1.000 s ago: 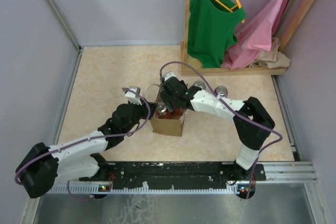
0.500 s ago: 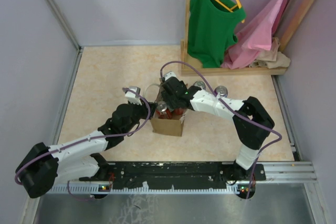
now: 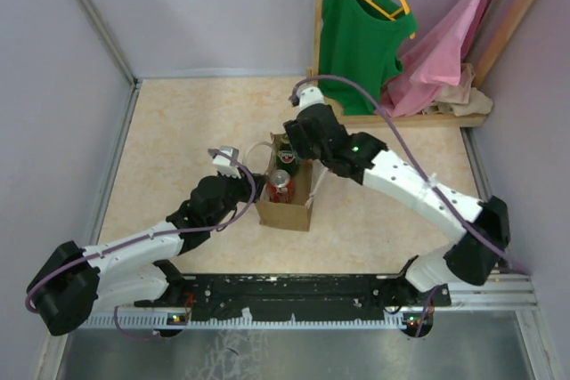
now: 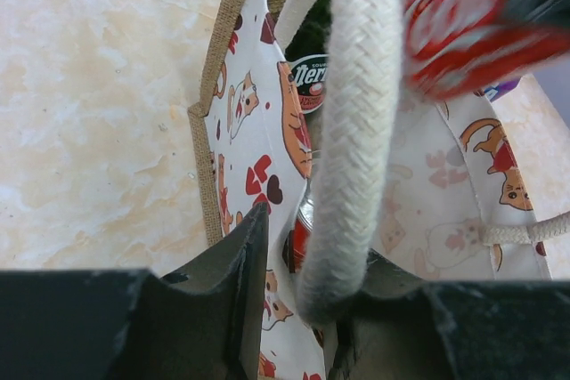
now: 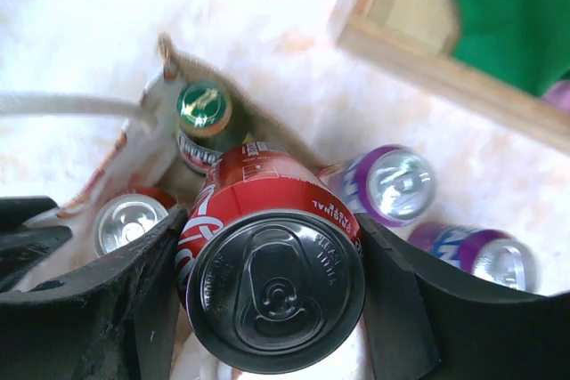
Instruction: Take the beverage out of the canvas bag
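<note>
Lift-out step: right tool (image 5: 267, 304) pinches a red can (image 5: 267, 211) above the canvas bag (image 3: 283, 213); left tool (image 4: 307, 302) clamps its rope handle (image 4: 356, 113) (a steadying hold). Next, carry the can aside onto the counter (image 3: 178, 131).

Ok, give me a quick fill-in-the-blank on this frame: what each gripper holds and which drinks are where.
1. The right gripper is shut on a ___ can, held above the bag.
2. The left gripper pinches the bag's ___ handle.
3. Inside the bag are a second can and a ___ bottle.
4. Outside the bag sit ___ purple cans.
Missing words: red; white; green; two.
</note>
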Controlling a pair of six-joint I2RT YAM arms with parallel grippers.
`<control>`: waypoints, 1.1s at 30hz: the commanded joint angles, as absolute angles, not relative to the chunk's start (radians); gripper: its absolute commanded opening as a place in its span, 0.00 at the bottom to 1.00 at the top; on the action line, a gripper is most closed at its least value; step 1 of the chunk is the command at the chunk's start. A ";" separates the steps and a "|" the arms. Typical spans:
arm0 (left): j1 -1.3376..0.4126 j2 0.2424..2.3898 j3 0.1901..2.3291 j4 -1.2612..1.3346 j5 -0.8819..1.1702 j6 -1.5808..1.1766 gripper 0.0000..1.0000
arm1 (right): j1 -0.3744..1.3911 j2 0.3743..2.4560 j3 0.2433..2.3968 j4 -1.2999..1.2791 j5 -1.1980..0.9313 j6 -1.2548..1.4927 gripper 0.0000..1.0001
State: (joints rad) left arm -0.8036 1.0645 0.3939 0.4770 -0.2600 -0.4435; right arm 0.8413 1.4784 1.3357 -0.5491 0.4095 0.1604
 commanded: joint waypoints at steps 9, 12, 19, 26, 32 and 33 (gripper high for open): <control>-0.810 1.104 0.400 0.462 -0.229 -0.422 0.33 | 0.834 1.118 1.370 -0.496 0.924 0.128 0.00; -0.810 1.104 0.399 0.460 -0.232 -0.414 0.33 | 0.813 1.115 1.352 -0.616 0.957 0.226 0.00; -0.810 1.100 0.397 0.456 -0.233 -0.414 0.33 | 0.773 1.117 1.221 -0.803 0.886 0.427 0.00; -0.810 1.115 0.396 0.463 -0.219 -0.422 0.33 | 0.766 1.107 1.038 -0.757 0.749 0.524 0.00; -0.810 1.126 0.404 0.464 -0.205 -0.418 0.33 | 0.708 1.131 0.937 -0.640 0.688 0.537 0.00; -0.810 1.124 0.405 0.463 -0.208 -0.419 0.33 | 0.695 1.134 0.920 -0.617 0.675 0.534 0.00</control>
